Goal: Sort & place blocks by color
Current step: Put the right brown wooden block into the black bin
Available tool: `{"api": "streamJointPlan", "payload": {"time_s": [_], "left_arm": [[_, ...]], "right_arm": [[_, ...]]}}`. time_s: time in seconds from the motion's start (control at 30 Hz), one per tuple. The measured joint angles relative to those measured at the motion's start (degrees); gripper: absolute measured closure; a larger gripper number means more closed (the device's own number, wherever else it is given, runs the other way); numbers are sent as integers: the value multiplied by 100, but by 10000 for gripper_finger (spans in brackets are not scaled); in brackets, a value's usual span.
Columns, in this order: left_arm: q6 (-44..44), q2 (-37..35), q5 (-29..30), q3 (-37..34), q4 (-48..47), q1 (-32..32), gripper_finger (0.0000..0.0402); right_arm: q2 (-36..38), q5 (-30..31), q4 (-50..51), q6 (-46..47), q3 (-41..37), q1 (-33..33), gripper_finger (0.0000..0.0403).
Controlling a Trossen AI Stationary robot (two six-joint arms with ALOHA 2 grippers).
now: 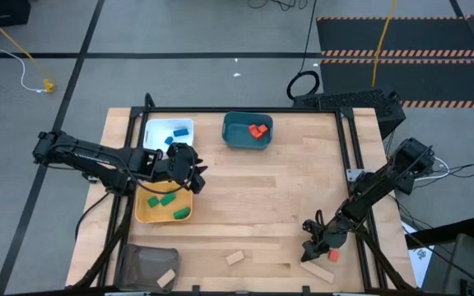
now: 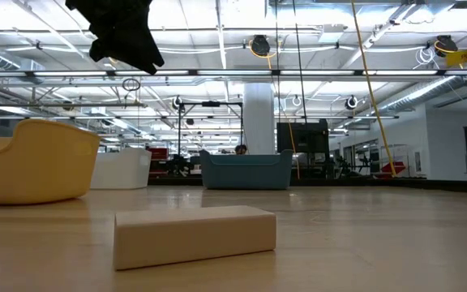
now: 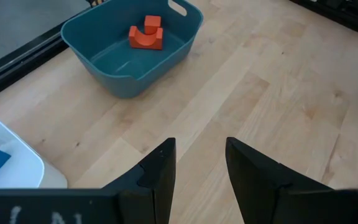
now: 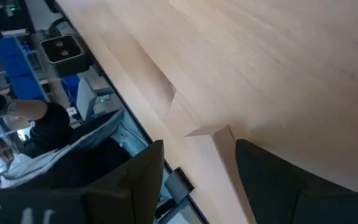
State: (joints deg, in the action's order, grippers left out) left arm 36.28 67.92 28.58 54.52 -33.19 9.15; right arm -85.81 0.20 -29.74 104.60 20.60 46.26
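Note:
My left gripper (image 1: 192,177) hangs open and empty above the far right corner of the yellow tray (image 1: 142,212), which holds green blocks (image 1: 166,200). In the left wrist view, my left gripper (image 3: 201,144) looks toward the teal tray (image 3: 129,81), which holds red blocks (image 3: 146,34). Blue blocks (image 1: 179,131) lie in the white tray (image 1: 156,129). My right gripper (image 1: 313,246) is low at the table's near right, open. In its wrist view my right gripper (image 4: 199,146) stands over the end of a long tan block (image 4: 211,168) that lies flat. A red block (image 1: 333,256) lies beside it.
A second tan block (image 1: 235,257) lies flat near the near edge, large in the low view (image 2: 193,235). The dark mesh container (image 1: 142,265) at the near left holds another tan piece (image 1: 167,279). The near table edge (image 4: 135,118) is close to my right gripper, with a person (image 4: 36,124) beyond it.

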Motion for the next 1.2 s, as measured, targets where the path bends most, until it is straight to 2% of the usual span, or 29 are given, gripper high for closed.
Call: {"api": "streamJointPlan", "payload": {"time_s": [0.17,0.47,0.63,0.83,0.9,1.0,1.2], "left_arm": [[42,0,1,0,0,0,259],[180,0,2,0,11,0,259],[209,0,2,-2,16,0,259],[311,0,2,-2,31,0,259],[349,0,2,-2,31,0,259],[406,0,2,-2,29,0,259],[495,0,2,-2,30,0,259]], "right_arm": [[248,236,36,-472,-11,-58,211],[1121,1590,40,-1845,-24,-87,233],[1542,1771,-216,-3052,-15,-87,246],[1601,1985,-1600,-5276,-11,-185,247],[1601,2261,-1882,-5773,-11,-251,247],[1601,2684,-2119,-6218,-11,-341,248],[1617,2523,-2140,-6716,-9,-515,248]]}}
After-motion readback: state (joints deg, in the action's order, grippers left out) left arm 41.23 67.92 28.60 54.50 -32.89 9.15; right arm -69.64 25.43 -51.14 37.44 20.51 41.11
